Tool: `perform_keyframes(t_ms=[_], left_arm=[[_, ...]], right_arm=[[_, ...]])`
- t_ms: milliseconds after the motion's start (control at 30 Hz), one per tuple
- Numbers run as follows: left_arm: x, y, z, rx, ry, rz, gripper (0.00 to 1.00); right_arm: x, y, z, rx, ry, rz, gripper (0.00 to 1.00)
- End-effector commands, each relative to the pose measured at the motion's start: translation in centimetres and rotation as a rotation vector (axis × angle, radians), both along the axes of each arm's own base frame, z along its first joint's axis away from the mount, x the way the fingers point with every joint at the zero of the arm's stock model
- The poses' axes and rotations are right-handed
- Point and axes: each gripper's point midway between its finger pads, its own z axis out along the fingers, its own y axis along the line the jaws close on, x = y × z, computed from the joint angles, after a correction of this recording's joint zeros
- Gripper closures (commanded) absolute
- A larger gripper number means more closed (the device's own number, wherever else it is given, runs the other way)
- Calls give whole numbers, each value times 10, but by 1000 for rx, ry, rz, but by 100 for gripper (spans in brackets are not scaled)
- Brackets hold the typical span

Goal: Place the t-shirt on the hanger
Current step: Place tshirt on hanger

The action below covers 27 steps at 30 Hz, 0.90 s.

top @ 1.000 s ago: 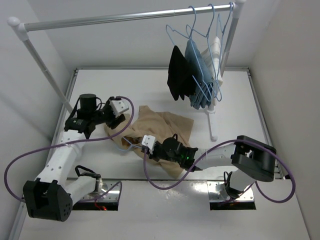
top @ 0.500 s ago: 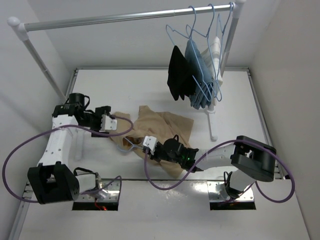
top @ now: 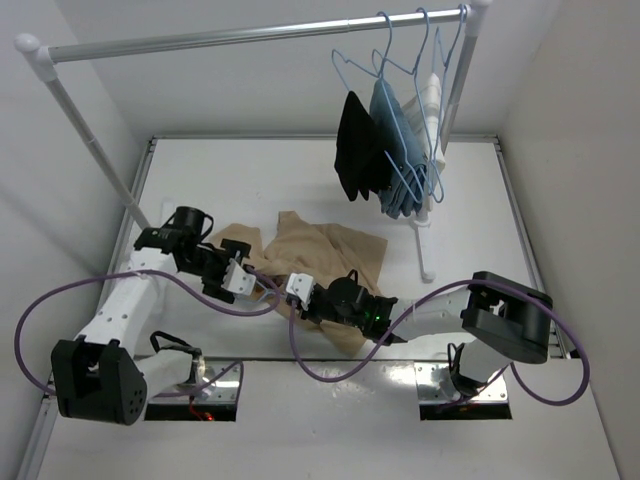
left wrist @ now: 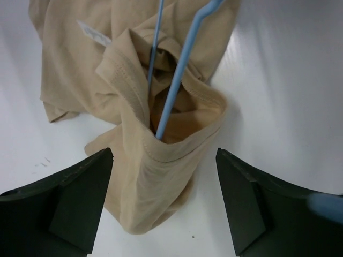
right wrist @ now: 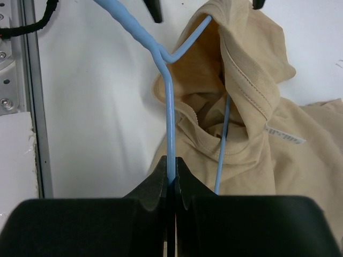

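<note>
White surface (top: 300, 170), walled on three sides; clothes rail (top: 250, 35) across the back w/ a black garment (top: 355, 150) and a blue garment (top: 395, 150) hung at its right end.

T-shirt (top: 330, 250): tan, plain, crumpled in a heap on the surface approx. centre, fwd of both arm bases. Ribbed neck opening w/ double stitching is seen gaping open in both wrist views; a white label is visible on the inside of the cloth. Remainder of the fabric lies bunched and folded, sleeves not distinguishable.

Hanger (right wrist: 169, 123): thin light-blue wire. Two of its wire runs are seen passing into the neck opening, so part of the frame is inside the shirt; the rest is hidden by cloth.

Right gripper (right wrist: 170, 170): fingers closed together on the hanger wire, just short of the neck opening.

Left gripper (left wrist: 164, 155): fingers spread wide, nothing held. Neck opening and hanger wires lie directly ahead, framed between the two fingers; contact w/ the cloth cannot be told. Both grippers face each other across the collar.
</note>
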Motion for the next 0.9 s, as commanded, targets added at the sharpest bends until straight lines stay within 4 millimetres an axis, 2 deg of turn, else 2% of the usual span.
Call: perform_keyframes(t_ms=[0,100,300,433,467,533,567,700,767,867], left_arm=[[20,0,0,-20,-46,28,19],[19,1,-9,-3,-35,6,28],[14,5,-25,36,-48,-52,36],[12,3,-29,29,-34,-63,56],[12,3,-29,29,-34,-63,69],[5,-4,-28,0,-17,-87,79],[8,-6,-20,-14,-28,-90,81],[1,-18,-1,-81,5,-106,81],[-15,-24,2,-107,59,-135,79],[-28,-28,5,-126,78,-171,78]], right_arm=[[5,11,34,90,-63,9,100],[6,13,38,98,-67,9,100],[8,18,46,111,-82,11,100],[7,20,48,112,-81,20,100],[7,19,45,103,-76,20,100],[8,20,47,99,-86,23,100],[9,22,51,103,-99,25,100],[10,24,46,88,-102,28,100],[11,27,43,81,-99,28,100],[14,33,49,95,-115,29,100]])
